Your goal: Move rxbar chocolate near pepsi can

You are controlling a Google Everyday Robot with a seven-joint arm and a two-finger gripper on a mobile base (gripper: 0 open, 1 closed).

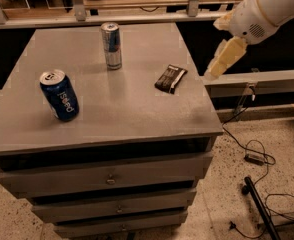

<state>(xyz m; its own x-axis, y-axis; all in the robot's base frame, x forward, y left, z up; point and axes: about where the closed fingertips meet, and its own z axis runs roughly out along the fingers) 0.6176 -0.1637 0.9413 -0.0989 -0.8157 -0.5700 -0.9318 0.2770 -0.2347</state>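
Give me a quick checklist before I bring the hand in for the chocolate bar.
1. Small flat black wrapper bar lies free on the grey cabinet top, near its right edge: ok.
2. Stout dark blue soda can stands at front left, well apart from the bar: ok.
3. Tall slim silver-and-blue can stands further back than the line from bar to blue can: ok.
4. Bare top to the right of the blue can for setting the bar down: ok.
5. Hand over the bar: not ok; it hangs beyond the cabinet's right edge.
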